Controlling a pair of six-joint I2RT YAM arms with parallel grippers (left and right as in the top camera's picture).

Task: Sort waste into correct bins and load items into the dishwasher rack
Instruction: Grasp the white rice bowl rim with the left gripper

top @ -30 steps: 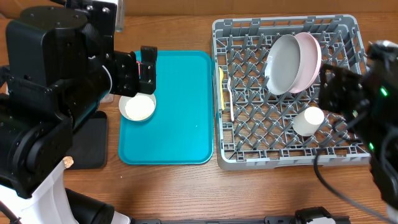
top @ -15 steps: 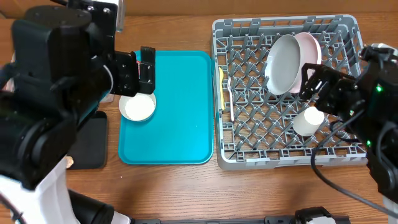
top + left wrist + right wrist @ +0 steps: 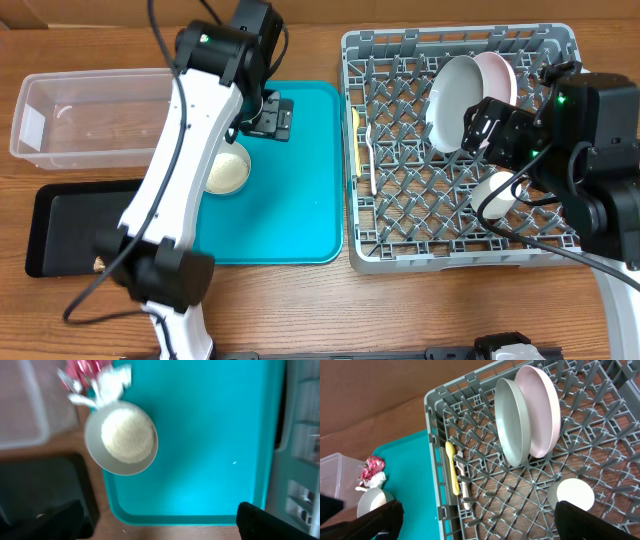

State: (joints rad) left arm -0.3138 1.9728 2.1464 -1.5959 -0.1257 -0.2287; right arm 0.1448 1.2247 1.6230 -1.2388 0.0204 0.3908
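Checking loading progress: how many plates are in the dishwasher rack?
2: the grey-green plate and the pinkish-white plate right behind it, both standing on edge in the dishwasher rack. None appears hidden.

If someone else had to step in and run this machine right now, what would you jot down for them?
Left gripper: jaws open, empty, over the teal tray near the bowl.
Right gripper: jaws open, empty, over the dishwasher rack.
Done: grey-green plate and pink plate stand on edge in the rack; white cup and yellow-handled utensil are in it too.
Left: the bowl, holding rice grains, sits at the teal tray's edge, with the red wrapper and tissue beside it. The clear tub looks empty; the black tray lies next to it.
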